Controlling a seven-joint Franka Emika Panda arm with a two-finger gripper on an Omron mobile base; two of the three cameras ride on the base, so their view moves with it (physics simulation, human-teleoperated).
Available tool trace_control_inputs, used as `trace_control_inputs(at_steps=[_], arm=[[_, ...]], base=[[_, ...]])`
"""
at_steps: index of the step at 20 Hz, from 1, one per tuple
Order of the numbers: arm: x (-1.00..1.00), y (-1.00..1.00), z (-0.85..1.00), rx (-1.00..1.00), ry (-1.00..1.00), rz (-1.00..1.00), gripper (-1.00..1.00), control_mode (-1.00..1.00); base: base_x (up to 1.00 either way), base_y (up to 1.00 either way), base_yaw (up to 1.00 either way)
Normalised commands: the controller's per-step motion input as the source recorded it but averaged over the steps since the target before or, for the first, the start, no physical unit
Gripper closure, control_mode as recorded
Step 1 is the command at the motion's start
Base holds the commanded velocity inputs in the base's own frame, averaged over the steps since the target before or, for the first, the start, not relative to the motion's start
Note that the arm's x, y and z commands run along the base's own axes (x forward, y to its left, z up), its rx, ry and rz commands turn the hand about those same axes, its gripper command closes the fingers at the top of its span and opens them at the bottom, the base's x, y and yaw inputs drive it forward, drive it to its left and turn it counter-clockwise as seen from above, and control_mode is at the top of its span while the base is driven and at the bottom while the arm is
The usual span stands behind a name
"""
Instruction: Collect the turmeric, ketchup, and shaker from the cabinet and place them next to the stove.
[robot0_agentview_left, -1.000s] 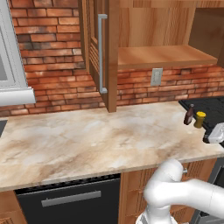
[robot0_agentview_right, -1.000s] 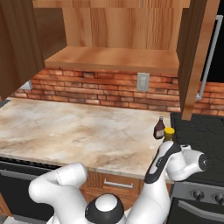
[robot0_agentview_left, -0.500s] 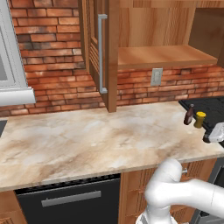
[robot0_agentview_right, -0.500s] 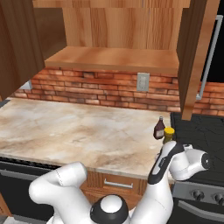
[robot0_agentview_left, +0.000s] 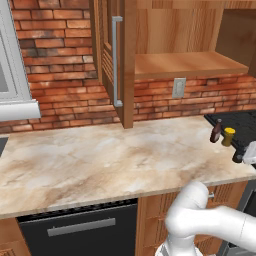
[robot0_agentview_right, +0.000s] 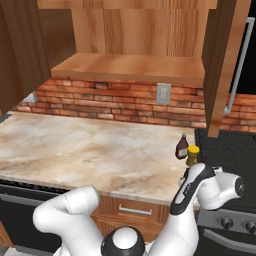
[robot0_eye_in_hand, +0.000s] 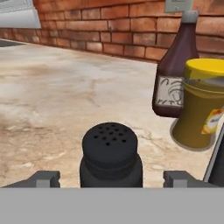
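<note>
The black shaker (robot0_eye_in_hand: 110, 153) stands upright on the marbled counter, between the spread fingertips (robot0_eye_in_hand: 43, 178) of my gripper (robot0_eye_in_hand: 110, 180). There is a gap on each side, so the gripper is open and touches nothing. Just beyond the shaker to the right are the yellow-capped turmeric (robot0_eye_in_hand: 202, 105) and the taller maroon ketchup (robot0_eye_in_hand: 175, 74). From the base, the ketchup (robot0_agentview_left: 216, 131), turmeric (robot0_agentview_left: 228, 136) and shaker (robot0_agentview_left: 237, 156) stand together at the counter's right end beside the black stove (robot0_agentview_left: 242, 122). The ketchup (robot0_agentview_right: 182, 146) and turmeric (robot0_agentview_right: 192, 155) also sit left of the stove (robot0_agentview_right: 227, 150). The cabinet shelf (robot0_agentview_left: 187, 64) is bare.
The slatted cabinet door with its grey handle (robot0_agentview_left: 116, 60) hangs open over the counter (robot0_agentview_left: 110, 160). A second open door (robot0_agentview_right: 222, 60) hangs above the stove. A wall outlet (robot0_agentview_right: 162, 93) sits in the brick backsplash. A black dishwasher front (robot0_agentview_left: 75, 230) lies below the counter.
The fingers have spread apart and let go of the shaker, which now stands on the counter. The arm has hardly moved, and the ketchup and turmeric are where they were.
</note>
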Motion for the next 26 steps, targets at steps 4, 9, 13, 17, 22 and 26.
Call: trace_control_inputs(at_steps=[4, 9, 13, 17, 22, 26], arm=[[-0.16, 0.0, 0.24, 0.0, 0.0, 0.0, -1.0, -1.0], [-0.04, 0.0, 0.48, -0.02, -0.05, 0.0, -1.0, -1.0], [-0.13, 0.0, 0.48, -0.04, -0.04, 0.0, -1.0, -1.0], [-0.32, 0.01, 0.43, -0.05, -0.06, 0.0, -1.0, -1.0], [-0.44, 0.51, 0.15, -0.08, -0.02, 0.0, -1.0, -1.0], [-0.36, 0.96, 0.0, -0.11, 0.0, 0.0, -1.0, -1.0]], base=[[0.0, 0.0, 0.0], [0.0, 0.0, 0.0], [0.0, 0.0, 0.0], [0.0, 0.0, 0.0], [0.0, 0.0, 0.0], [0.0, 0.0, 0.0]])
